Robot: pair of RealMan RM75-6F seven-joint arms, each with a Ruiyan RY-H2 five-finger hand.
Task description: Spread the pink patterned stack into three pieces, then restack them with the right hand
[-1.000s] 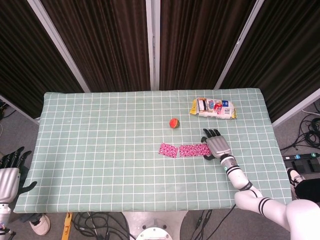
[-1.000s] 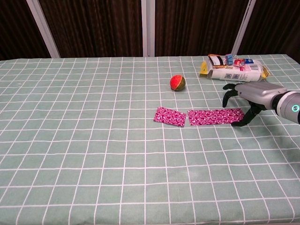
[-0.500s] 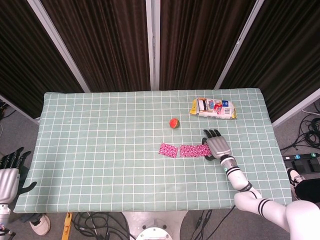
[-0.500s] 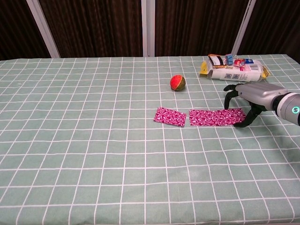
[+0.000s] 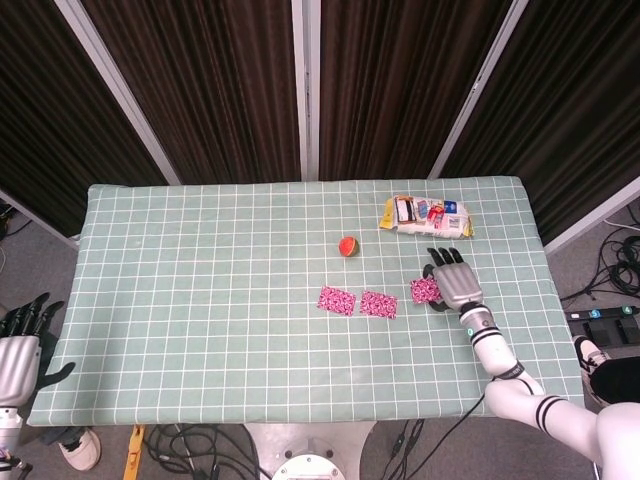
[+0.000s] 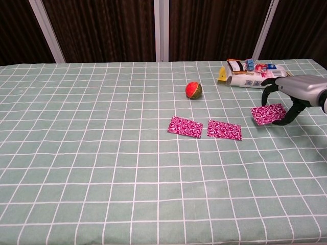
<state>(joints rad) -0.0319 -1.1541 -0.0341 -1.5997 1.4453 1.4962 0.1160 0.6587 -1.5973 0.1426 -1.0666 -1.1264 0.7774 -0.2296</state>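
Observation:
Two pink patterned pieces lie in a row on the green checked table (image 5: pixel 200 260). The left piece (image 5: pixel 336 300) (image 6: pixel 185 126) and the middle piece (image 5: pixel 379 304) (image 6: pixel 224 130) lie flat with a narrow gap between them. A third piece (image 5: pixel 425 290) (image 6: pixel 268 114) is just above the table, apart to the right, slightly tilted. My right hand (image 5: pixel 455 283) (image 6: pixel 291 97) arches over it, fingers above its far edge and thumb at its near right corner, holding it. My left hand (image 5: pixel 15 345) hangs open off the table's left front corner.
A red and green ball (image 5: pixel 348 246) (image 6: pixel 193 89) sits behind the row. A snack packet (image 5: pixel 427 216) (image 6: pixel 255 74) lies at the back right, just beyond my right hand. The table's right edge is close to that hand.
My right hand has pulled the right piece off the middle one and carried it to the right and slightly back. The long strip is now two separate pieces. The left hand has not moved.

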